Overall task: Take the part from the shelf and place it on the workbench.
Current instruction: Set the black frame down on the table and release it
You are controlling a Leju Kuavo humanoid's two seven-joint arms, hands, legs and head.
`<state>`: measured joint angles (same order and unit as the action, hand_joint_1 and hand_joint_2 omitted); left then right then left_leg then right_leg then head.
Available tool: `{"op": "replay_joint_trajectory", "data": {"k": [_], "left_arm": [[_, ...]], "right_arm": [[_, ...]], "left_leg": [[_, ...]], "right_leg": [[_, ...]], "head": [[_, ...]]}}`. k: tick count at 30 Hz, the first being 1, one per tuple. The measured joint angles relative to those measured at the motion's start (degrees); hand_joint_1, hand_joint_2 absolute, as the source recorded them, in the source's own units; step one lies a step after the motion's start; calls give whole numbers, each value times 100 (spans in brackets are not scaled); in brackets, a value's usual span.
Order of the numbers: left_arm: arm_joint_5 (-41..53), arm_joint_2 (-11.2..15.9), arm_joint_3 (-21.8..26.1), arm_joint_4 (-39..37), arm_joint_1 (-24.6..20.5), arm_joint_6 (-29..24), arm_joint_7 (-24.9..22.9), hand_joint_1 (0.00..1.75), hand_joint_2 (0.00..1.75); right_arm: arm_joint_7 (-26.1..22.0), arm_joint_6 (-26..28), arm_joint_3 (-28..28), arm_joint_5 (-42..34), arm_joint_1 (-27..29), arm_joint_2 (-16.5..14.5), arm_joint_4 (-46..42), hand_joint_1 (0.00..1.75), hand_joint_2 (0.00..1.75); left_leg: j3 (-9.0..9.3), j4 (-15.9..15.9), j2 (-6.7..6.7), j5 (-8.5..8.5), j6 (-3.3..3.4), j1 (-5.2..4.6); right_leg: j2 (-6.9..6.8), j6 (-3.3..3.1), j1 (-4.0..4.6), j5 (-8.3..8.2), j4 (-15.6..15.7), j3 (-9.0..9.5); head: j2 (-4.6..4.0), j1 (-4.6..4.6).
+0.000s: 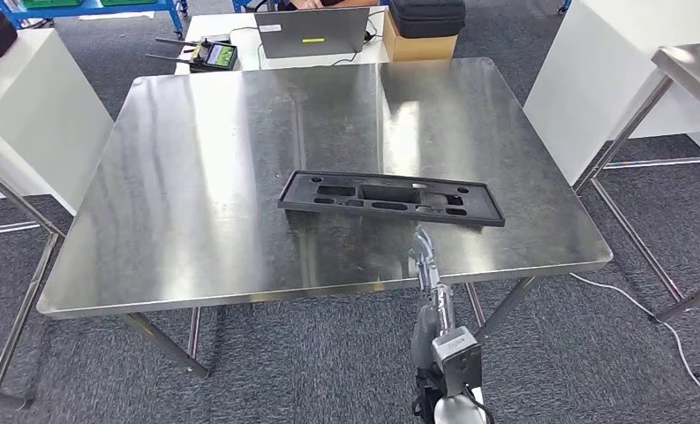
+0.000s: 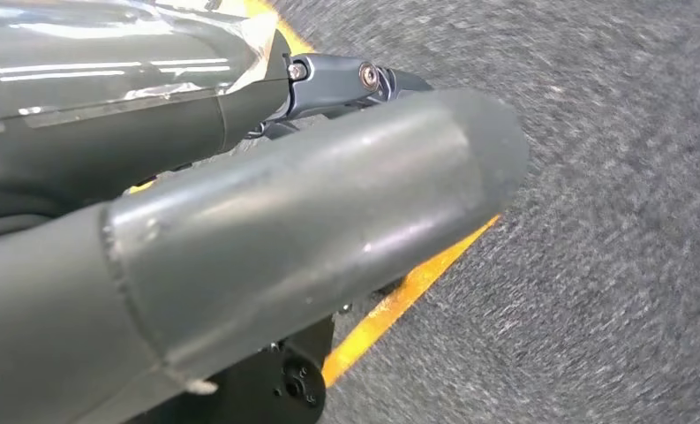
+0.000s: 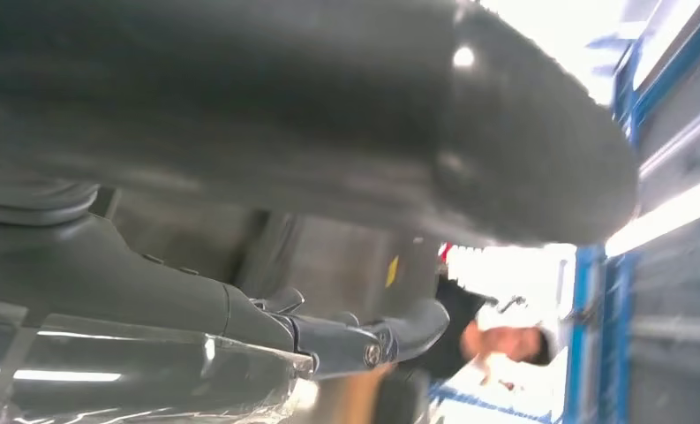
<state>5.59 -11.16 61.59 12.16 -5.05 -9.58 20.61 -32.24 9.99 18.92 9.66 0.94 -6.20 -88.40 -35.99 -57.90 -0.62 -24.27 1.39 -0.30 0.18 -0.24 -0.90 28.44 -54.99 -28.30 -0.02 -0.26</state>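
The steel workbench [image 1: 196, 177] carries the black part [image 1: 390, 199], lying flat near its middle toward the front edge. The right hand [image 1: 425, 261] reaches over that edge just beside the part, fingers extended, gripping nothing. The left hand [image 2: 267, 238] appears against grey carpet, fingers straight, empty.
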Motion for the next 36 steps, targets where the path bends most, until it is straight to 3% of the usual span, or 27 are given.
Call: {"op": "replay_joint_trajectory", "data": {"k": [1,3,4,5,6,8,10,12,14,15,16,18,19,20,21,22,24,25,27,29,30,32,34,35,36], "left_arm": [[-14,-10,44,5,2,-13,15,0,0],[-17,-34,108,6,2,-14,25,0,0],[-18,-38,138,6,1,-15,25,0,0],[-19,-40,161,6,1,-15,26,0,0],[-19,-40,175,6,1,-15,26,0,0],[-19,-40,187,7,1,-16,26,0,0],[-18,-40,199,12,-2,-16,26,0,0],[-14,-40,214,16,-4,-21,24,0,0],[-9,-46,222,17,-6,-34,17,0,0],[-9,-55,225,17,-11,-42,12,0,0],[-9,-63,229,18,-16,-49,8,0,0],[-10,-78,248,20,-23,-52,2,0,0],[-10,-82,260,21,-21,-38,-1,0,0],[-10,-86,270,21,-19,-20,-6,0,0],[-7,-91,275,21,-18,8,-14,0,0],[-2,-97,276,21,-17,34,-22,0,0],[20,-105,276,29,-20,80,-53,0,0],[31,-115,276,38,-22,92,-68,0,0],[42,-130,276,55,-22,107,-88,0,0],[42,-143,276,57,-19,111,-93,0,0],[44,-144,276,57,-16,111,-94,0,0],[52,-146,276,59,-12,126,-94,0,0],[78,-147,276,59,-12,165,-94,0,0],[93,-147,276,59,-12,186,-94,0,0],[105,-147,276,59,-12,201,-93,0,0]], "right_arm": [[-5,14,-53,-23,-52,-46,163,0,0],[-21,22,-127,-43,-105,-114,410,0,0],[-27,22,-156,-44,-113,-135,507,0,0],[-33,22,-182,-47,-119,-148,592,0,0],[-37,22,-206,-50,-124,-157,667,0,0],[-43,23,-248,-52,-139,-180,780,0,0],[-39,43,-281,-43,-169,-210,854,0,0],[-14,88,-307,-22,-194,-236,903,0,0],[11,134,-346,2,-199,-251,943,0,0],[16,166,-382,32,-200,-253,960,0,0],[16,225,-428,98,-198,-251,976,0,0],[39,422,-542,338,-181,-243,1002,0,0],[58,541,-603,486,-161,-239,1011,0,0],[81,640,-666,612,-134,-237,1018,0,0],[104,714,-729,715,-104,-236,1023,0,0],[120,759,-788,795,-77,-235,1024,0,0],[159,851,-874,972,-46,-238,1036,0,0],[185,930,-899,1099,-38,-240,1051,0,0],[242,1130,-927,1390,-19,-251,1101,0,0],[273,1256,-943,1580,-5,-275,1153,0,0],[280,1274,-948,1617,-7,-290,1174,0,0],[293,1295,-961,1658,-15,-319,1205,0,0],[308,1320,-975,1718,-15,-339,1239,0,0],[314,1338,-984,1756,-13,-344,1260,0,0],[315,1356,-992,1790,-10,-347,1280,0,0]], "left_leg": [[-57,-172,2,-229,-41,14],[-210,-807,12,-822,-124,72],[-265,-1150,15,-999,-172,103],[-264,-1372,19,-1047,-213,135],[-179,-1404,25,-981,-243,163],[301,-809,39,-685,-259,207],[830,4,44,-523,-213,206],[991,298,42,-511,-146,169],[947,347,59,-418,-39,152],[913,389,73,-350,25,154],[862,426,88,-274,86,160],[719,425,107,-166,146,154],[640,397,113,-127,152,147],[559,364,116,-92,149,142],[471,318,118,-62,136,145],[379,256,118,-39,117,154],[177,79,115,-9,61,162],[96,-3,112,5,29,154],[1,-113,103,44,-28,125],[-30,-157,94,73,-79,145],[-57,-203,88,-6,-101,166],[-161,-535,77,-459,-133,193],[-297,-1189,73,-1017,-147,193],[-326,-1488,72,-1137,-144,192],[-289,-1649,73,-1114,-127,191]], "right_leg": [[-6,-63,-44,-84,52,-18],[-21,-103,-42,-194,66,-86],[-32,-88,-36,-227,58,-132],[-44,-74,-31,-253,48,-170],[-54,-55,-31,-272,35,-203],[-64,-27,-33,-294,-5,-250],[-67,13,-13,-317,-51,-284],[-71,92,-8,-368,-61,-309],[-72,190,-13,-407,-50,-343],[-66,202,-5,-332,-119,-402],[-59,185,5,-174,-297,-497],[-46,110,-2,297,-979,-763],[-44,108,-16,466,-1349,-868],[-43,145,-27,531,-1604,-907],[-43,213,-43,486,-1666,-850],[-44,295,-64,369,-1529,-698],[-37,427,-105,216,-818,-198],[-26,429,-95,214,-543,-28],[-2,365,-58,290,-351,45],[-6,262,-73,247,-392,-62],[-15,194,-79,208,-402,-105],[-34,48,-77,99,-401,-214],[-42,-28,-33,-33,-408,-351],[-45,-37,-9,-104,-412,-429],[-47,-37,15,-174,-417,-518]], "head": [[0,-5],[1,-30],[1,-32],[2,-32],[1,-32],[1,-34],[1,-30],[1,-28],[1,-30],[0,-24],[0,-10],[1,21],[1,33],[1,38],[1,38],[0,39],[1,46],[2,54],[1,56],[0,38],[1,24],[1,5],[1,-8],[1,-12],[1,-10]]}}
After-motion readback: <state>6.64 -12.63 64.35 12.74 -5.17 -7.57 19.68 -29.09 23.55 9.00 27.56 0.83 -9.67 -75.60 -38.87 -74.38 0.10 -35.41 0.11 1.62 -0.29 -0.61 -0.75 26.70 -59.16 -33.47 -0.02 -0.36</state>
